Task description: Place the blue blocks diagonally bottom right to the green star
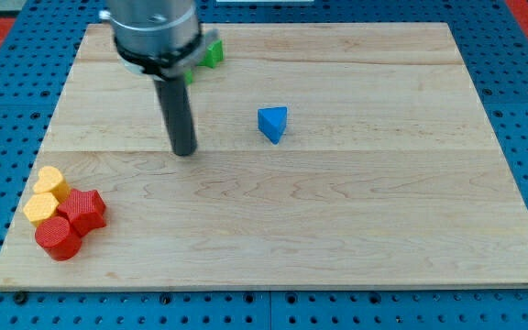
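A blue triangular block [272, 123] lies on the wooden board, a little above the middle. A green block [211, 54], partly hidden behind the arm's body, sits near the view's top left of centre; its shape cannot be made out fully. My tip [183, 151] rests on the board to the left of the blue block, about a hundred pixels away, and below the green block. It touches no block. No other blue block shows.
At the view's bottom left a cluster lies together: two yellow blocks [50, 182] [40, 208], a red star-like block [84, 210] and a red cylinder [59, 237]. The board [383, 229] lies on a blue pegboard.
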`<state>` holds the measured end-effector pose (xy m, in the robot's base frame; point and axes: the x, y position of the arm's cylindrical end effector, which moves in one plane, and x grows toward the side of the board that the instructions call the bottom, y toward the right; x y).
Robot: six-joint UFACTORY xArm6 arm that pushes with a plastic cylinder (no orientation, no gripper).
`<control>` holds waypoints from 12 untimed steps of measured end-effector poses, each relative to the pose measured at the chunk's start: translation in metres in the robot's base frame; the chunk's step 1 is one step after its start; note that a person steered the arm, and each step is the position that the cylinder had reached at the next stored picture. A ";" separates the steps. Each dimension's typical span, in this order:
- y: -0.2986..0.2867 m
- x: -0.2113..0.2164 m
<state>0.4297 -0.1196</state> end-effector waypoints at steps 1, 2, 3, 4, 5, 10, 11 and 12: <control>-0.063 -0.039; -0.097 -0.093; -0.097 -0.151; -0.062 -0.196; -0.002 -0.192; 0.030 -0.116; 0.013 -0.100; 0.040 -0.066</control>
<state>0.3632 -0.0797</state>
